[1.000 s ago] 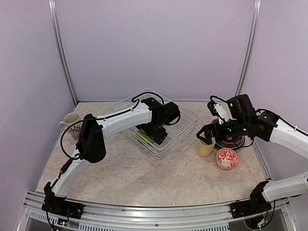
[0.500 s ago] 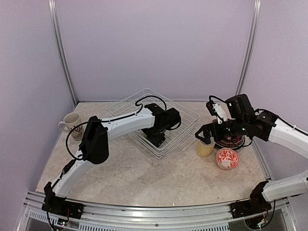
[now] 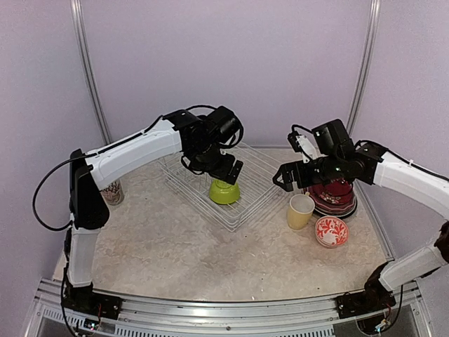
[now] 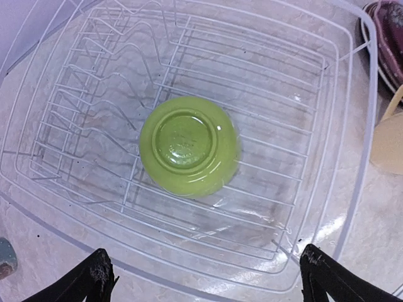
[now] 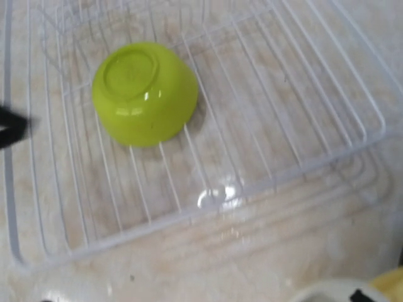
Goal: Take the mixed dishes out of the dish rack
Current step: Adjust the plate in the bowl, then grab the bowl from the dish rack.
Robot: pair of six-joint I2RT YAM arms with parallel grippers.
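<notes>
Left claw (image 4: 206, 274) open above marbled table (image 3: 184, 254), lilac walls (image 3: 224, 63).

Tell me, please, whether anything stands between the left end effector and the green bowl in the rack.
Nothing visible does: the open left end effector hangs above the upturned green bowl in the rack.
</notes>
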